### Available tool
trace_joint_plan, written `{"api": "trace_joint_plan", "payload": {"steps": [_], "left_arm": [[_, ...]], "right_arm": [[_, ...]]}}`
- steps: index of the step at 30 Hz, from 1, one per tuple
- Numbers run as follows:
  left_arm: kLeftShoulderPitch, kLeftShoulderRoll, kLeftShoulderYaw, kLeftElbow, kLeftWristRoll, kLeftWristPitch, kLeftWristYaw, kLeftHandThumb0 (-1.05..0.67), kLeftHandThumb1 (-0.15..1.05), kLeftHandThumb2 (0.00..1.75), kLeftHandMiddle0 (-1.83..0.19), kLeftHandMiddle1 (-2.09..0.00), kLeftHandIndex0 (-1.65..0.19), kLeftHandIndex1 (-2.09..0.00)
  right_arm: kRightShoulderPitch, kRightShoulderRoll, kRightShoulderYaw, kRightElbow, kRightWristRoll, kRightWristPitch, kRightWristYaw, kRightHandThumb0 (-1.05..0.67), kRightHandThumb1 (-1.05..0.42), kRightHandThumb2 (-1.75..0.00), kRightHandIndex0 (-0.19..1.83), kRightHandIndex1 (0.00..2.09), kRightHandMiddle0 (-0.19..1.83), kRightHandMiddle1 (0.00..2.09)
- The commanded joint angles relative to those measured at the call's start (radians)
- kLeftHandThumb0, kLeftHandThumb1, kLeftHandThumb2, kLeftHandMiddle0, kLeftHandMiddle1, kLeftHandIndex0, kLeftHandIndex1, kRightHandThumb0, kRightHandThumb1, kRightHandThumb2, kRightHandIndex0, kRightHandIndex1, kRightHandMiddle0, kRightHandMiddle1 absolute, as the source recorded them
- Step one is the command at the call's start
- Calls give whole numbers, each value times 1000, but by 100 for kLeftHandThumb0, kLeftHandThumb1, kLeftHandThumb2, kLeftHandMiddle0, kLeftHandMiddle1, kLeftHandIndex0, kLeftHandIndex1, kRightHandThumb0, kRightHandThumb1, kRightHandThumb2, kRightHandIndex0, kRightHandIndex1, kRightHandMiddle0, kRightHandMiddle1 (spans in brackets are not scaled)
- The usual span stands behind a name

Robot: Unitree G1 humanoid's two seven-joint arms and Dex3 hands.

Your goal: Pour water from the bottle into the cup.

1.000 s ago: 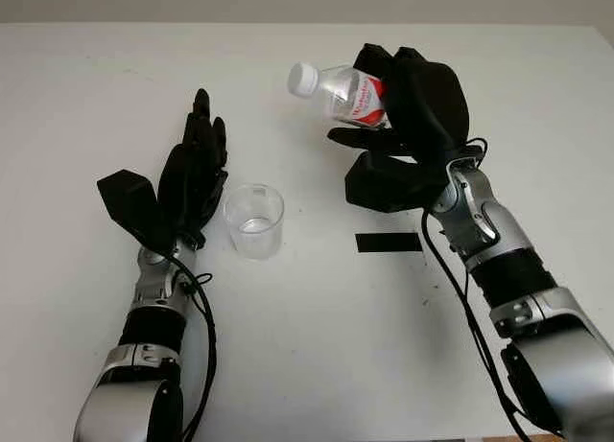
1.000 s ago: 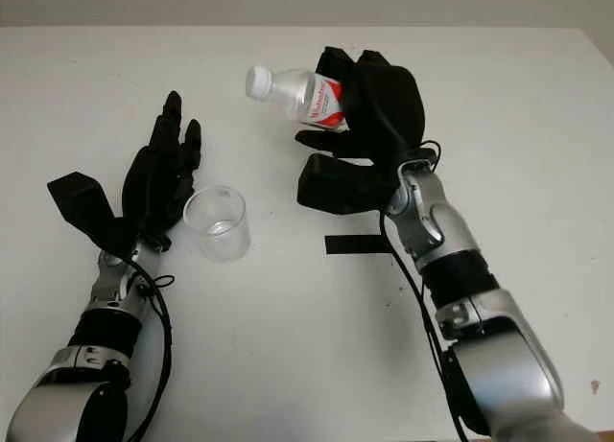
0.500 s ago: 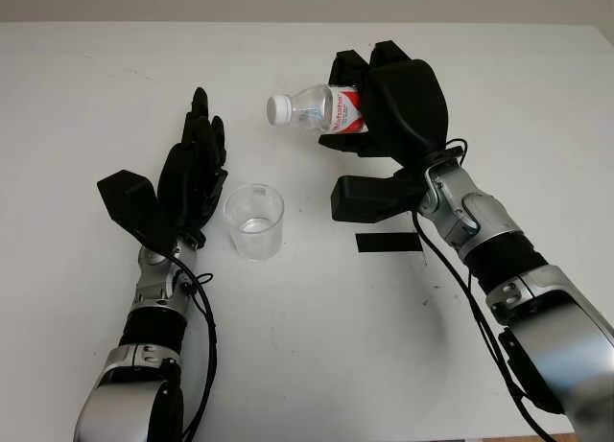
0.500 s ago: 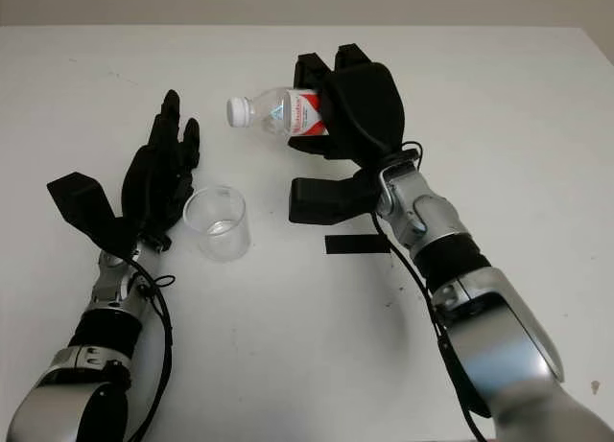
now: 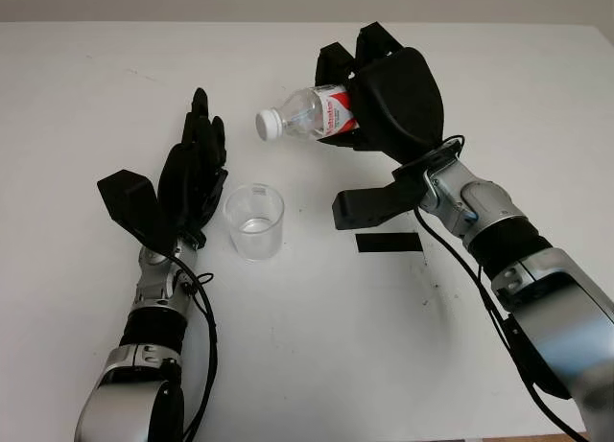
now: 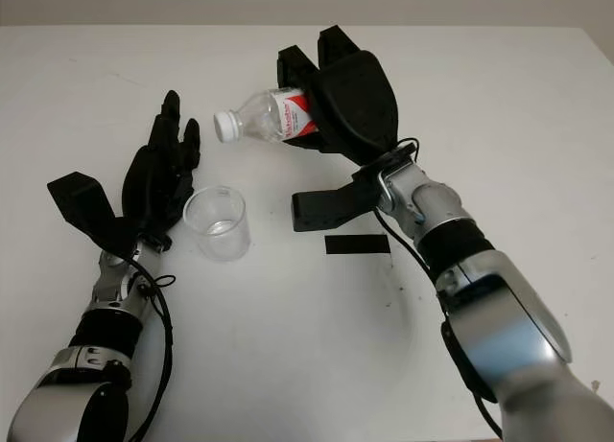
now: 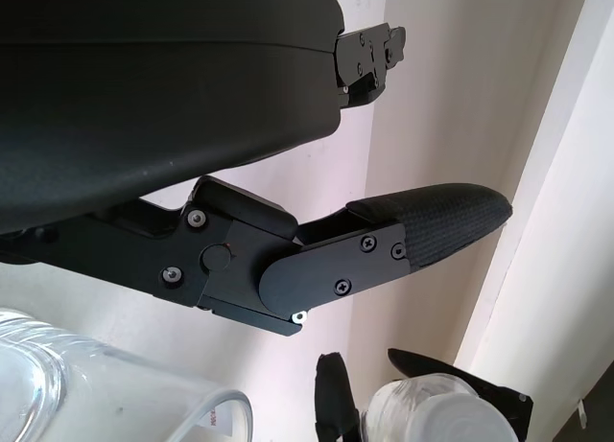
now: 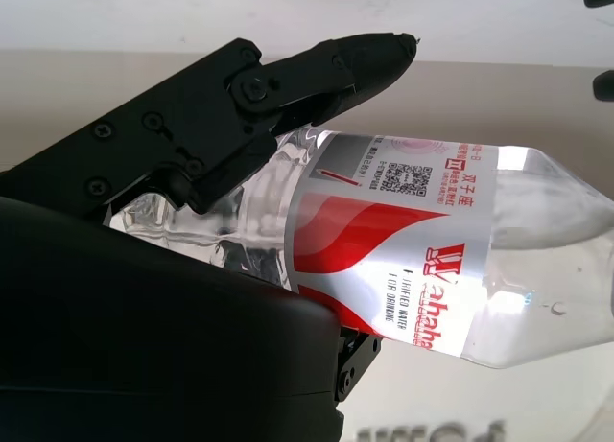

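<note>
White table (image 5: 317, 365) under even light, with a pale wall strip along its far edge. Left hand (image 5: 187, 178) is beside the cup (image 5: 254, 221), fingers released, holding nothing. The cup stands upright, clear. Right hand (image 5: 389, 102) grasps the bottle (image 5: 312, 116) aloft, tilted, white cap toward the cup. Black tape strip (image 5: 388, 242) lies beneath that wrist.

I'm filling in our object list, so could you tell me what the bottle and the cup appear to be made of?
The bottle, held tilted in the right hand, looks like thin clear plastic with a glossy red-and-white label and a white cap. The cup, beside the open left hand, is transparent with thin walls; plastic or glass, I cannot tell.
</note>
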Motion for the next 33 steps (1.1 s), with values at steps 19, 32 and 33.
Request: {"api": "trace_joint_plan", "payload": {"steps": [19,32,33], "left_arm": [[35,-17,-16,-18,16,5,24,-82,105,76,19,0,19,0],[31,-18,-21,-10,20,4,36,-82,105,77,19,0,19,0],[31,-17,-22,-10,22,2,36,-82,105,77,19,0,19,0]], "right_arm": [[-98,-30,102,51,-93,-28,-154,-54,-105,-45,136,209,93,209],[-127,-40,156,80,-160,-12,-258,-55,-105,-48,130,209,88,209],[-130,-42,162,82,-170,-8,-269,-55,-105,-49,130,209,87,209]]}}
